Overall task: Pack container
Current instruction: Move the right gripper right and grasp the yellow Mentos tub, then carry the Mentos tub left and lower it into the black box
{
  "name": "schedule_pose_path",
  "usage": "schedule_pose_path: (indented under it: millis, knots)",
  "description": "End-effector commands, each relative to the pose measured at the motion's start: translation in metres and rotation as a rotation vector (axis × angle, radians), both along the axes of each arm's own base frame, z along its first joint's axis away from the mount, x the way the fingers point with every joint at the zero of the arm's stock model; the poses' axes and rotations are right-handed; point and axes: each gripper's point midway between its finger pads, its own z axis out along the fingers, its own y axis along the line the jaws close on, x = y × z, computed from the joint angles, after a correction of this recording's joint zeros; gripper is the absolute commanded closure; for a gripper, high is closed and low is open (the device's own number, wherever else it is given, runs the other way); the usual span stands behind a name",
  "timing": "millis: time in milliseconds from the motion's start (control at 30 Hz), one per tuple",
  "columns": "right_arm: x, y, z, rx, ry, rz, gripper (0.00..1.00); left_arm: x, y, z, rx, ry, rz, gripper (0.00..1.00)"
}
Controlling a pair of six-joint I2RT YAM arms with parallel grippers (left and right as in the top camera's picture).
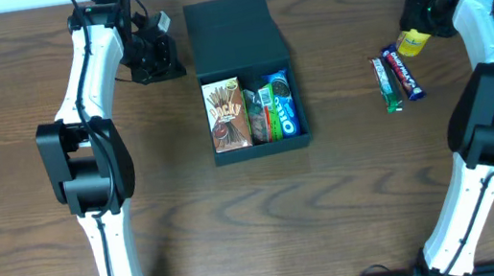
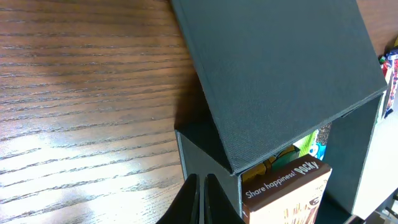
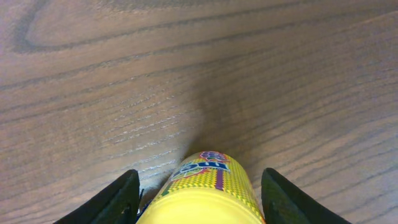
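Note:
The dark teal-black container (image 1: 300, 101) sits mid-table with its flap lid (image 1: 231, 26) open toward the back. It holds a Pocky box (image 1: 224, 114), a green packet (image 1: 258, 115) and an Oreo packet (image 1: 283, 104). My left gripper (image 1: 155, 62) is shut and empty just left of the lid. In the left wrist view its jaws (image 2: 202, 194) are by the container's corner, with the lid (image 2: 280, 74) and the Pocky box (image 2: 289, 193) to their right. My right gripper (image 1: 421, 19) is open, with its fingers (image 3: 199, 202) on either side of a yellow snack tube (image 3: 208, 186), which also shows overhead (image 1: 414, 41).
Two snack bars lie on the table at the right, one green (image 1: 384, 83) and one dark blue and red (image 1: 403, 74), just below the yellow tube. The wooden table (image 1: 381, 196) runs on toward the front.

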Motion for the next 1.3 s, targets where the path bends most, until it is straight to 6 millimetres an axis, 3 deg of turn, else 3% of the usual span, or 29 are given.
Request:
schedule_pose_path:
  millis: [0,33,100,267,567,833,1033,1167,1267]
  knots:
    - [-0.003,-0.003,-0.009,0.005,0.023,-0.002,0.43,0.001,0.003,0.000,0.000,0.003,0.009,0.94]
    - [-0.005,-0.003,-0.010,0.006,0.029,-0.002,0.40,0.001,0.003,0.000,0.000,0.003,0.009,0.94]
    - [-0.007,-0.002,-0.011,0.009,0.039,-0.002,0.23,0.001,0.003,0.000,0.000,0.003,0.009,0.94]
    - [-0.019,0.001,-0.016,0.023,0.093,-0.002,0.21,0.001,0.003,0.000,0.000,0.003,0.009,0.94]
    - [-0.020,0.001,-0.017,0.025,0.098,-0.002,0.44,0.000,0.003,0.000,0.000,0.006,0.009,0.94]
    - [-0.019,0.001,-0.012,0.023,0.089,-0.002,0.54,0.001,0.003,-0.001,0.000,0.005,0.009,0.94]
    - [-0.008,0.005,0.034,0.025,-0.013,0.016,0.69,0.001,0.003,-0.001,0.000,0.005,0.009,0.94]
    - [0.002,0.032,0.085,0.096,-0.142,0.138,0.91,0.001,0.003,0.000,0.000,0.002,0.009,0.94]
    - [0.003,0.059,0.120,0.174,-0.230,0.259,0.99,0.002,0.003,0.000,0.000,0.001,0.009,0.94]
